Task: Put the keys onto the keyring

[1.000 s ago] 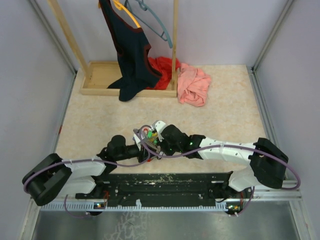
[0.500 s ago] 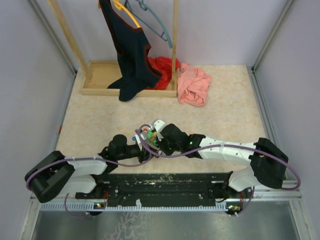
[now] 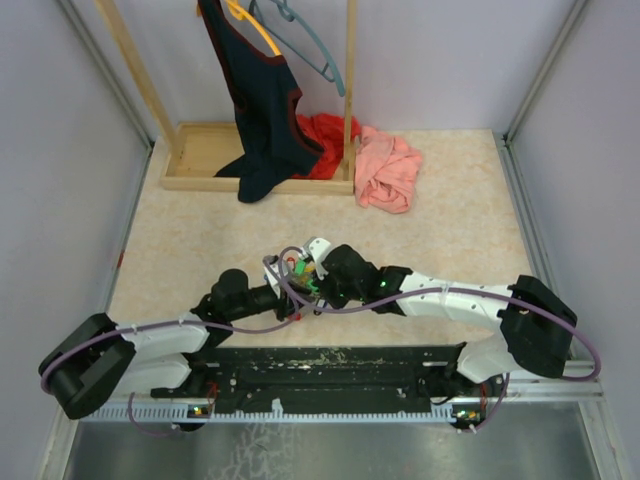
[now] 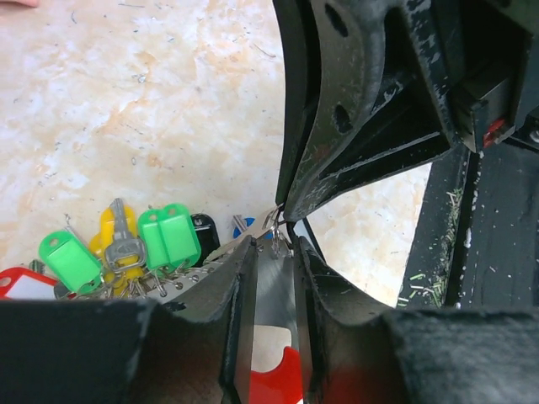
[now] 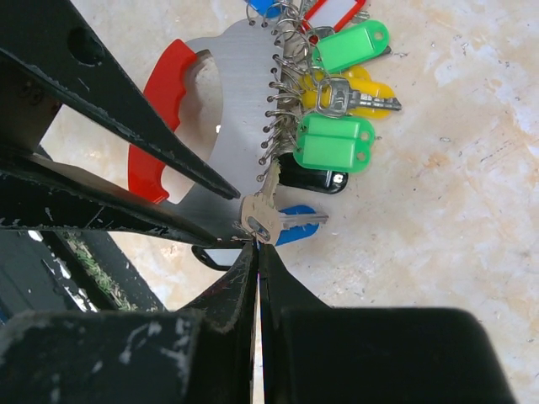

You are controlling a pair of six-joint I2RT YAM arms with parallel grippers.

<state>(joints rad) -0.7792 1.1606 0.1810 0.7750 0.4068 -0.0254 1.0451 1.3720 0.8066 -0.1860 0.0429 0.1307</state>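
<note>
The keyring is a grey metal plate (image 5: 227, 93) with a red loop handle (image 5: 152, 135) and small rings along one edge. Green (image 5: 333, 143), yellow (image 5: 364, 88), black (image 5: 312, 178) and blue (image 5: 296, 225) keys hang from those rings. My left gripper (image 4: 274, 248) is slightly open at the plate (image 4: 274, 295), red showing between the jaws. My right gripper (image 5: 258, 246) is shut on the head of a silver key (image 5: 261, 220) at the plate's edge. In the top view both grippers, left (image 3: 283, 290) and right (image 3: 311, 276), meet at the key bunch (image 3: 297, 267).
A wooden rack base (image 3: 205, 155) with a dark garment (image 3: 262, 110) on a hanger stands at the back. Red cloth (image 3: 325, 135) and pink cloth (image 3: 388, 170) lie beside it. A black rail (image 3: 330, 372) runs along the near edge.
The left arm's rear links have shifted a little to the left and lower. Both grippers stay together at the keyring, with the key bunch nearly in place.
</note>
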